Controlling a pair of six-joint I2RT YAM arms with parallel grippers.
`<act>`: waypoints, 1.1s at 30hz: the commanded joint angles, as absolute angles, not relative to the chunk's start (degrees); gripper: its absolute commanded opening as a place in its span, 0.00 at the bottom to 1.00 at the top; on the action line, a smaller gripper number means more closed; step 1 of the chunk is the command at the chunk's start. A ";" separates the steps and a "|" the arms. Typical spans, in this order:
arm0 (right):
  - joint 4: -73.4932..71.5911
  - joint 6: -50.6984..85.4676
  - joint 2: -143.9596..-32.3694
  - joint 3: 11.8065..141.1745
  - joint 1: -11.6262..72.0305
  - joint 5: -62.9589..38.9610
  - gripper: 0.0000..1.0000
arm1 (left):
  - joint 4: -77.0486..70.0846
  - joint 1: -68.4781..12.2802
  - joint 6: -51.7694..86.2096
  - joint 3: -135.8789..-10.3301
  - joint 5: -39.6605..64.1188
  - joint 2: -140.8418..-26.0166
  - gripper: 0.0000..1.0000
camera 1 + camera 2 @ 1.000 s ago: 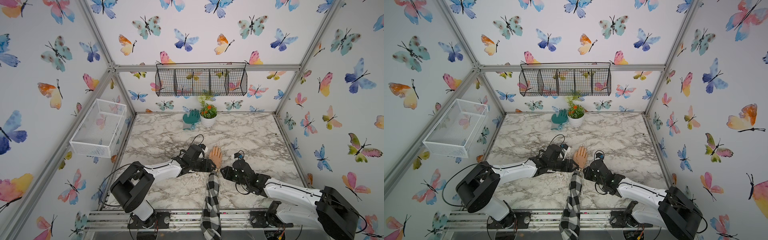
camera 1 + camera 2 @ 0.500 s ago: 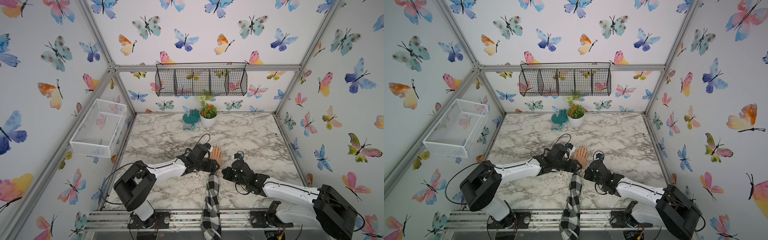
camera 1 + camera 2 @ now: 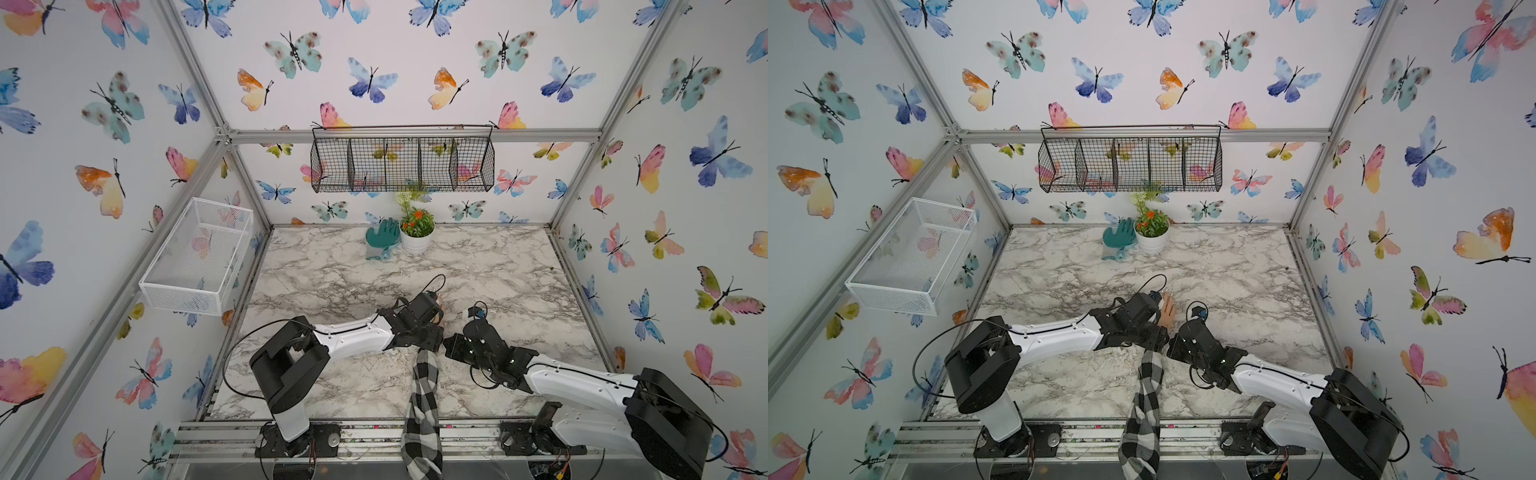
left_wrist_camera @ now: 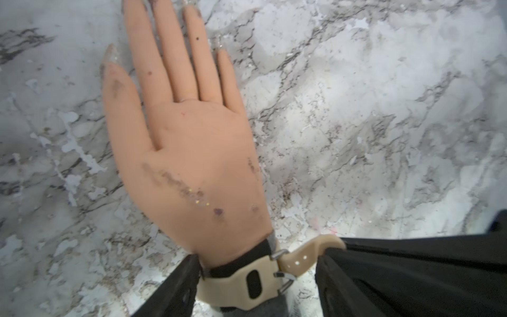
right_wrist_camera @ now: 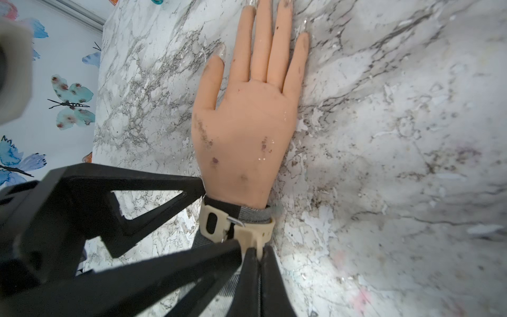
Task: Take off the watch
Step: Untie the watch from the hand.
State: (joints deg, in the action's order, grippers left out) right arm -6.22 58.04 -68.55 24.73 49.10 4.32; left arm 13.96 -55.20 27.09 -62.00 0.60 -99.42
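The watch (image 4: pixel 241 285) is a pale beige strap with a metal buckle, wrapped round the sleeved wrist of a mannequin hand (image 4: pixel 197 153) lying flat on the marble table. Its case is hidden. In the right wrist view the watch (image 5: pixel 214 225) has its loose strap end (image 5: pixel 255 233) pinched by my right gripper (image 5: pixel 258 251), which is shut. My left gripper (image 4: pixel 258 263) is open and straddles the wrist: one finger (image 4: pixel 175 288) touches the strap, the other stands a little clear of the buckle. In both top views the two grippers (image 3: pixel 428 336) (image 3: pixel 1171 347) meet above the checked sleeve (image 3: pixel 1146 399).
A teal glove (image 3: pixel 382 243) and a white pot of flowers (image 3: pixel 417 232) stand at the back of the table. A black wire basket (image 3: pixel 403 166) hangs on the back wall. A white mesh basket (image 3: pixel 199 257) hangs on the left wall.
My right gripper has shut on the loose strap end. The left wrist has shifted over the hand, covering most of it in a top view.
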 commanded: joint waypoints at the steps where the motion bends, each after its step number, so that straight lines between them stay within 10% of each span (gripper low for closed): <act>1: -5.80 58.01 -68.95 25.02 49.31 4.75 0.03 | 18.26 -55.10 26.43 -63.11 -3.25 -101.12 0.69; 23: -5.97 57.10 -68.82 26.02 49.33 4.36 0.03 | 18.31 -52.87 28.56 -59.91 -5.12 -97.30 0.70; 28: -7.27 55.13 -68.65 29.23 49.31 1.84 0.34 | 16.00 -51.97 29.15 -58.78 -3.20 -95.24 0.70; 33: -8.25 55.28 -67.00 31.02 49.31 1.23 0.42 | 15.20 -49.69 30.48 -57.87 -2.03 -93.42 0.73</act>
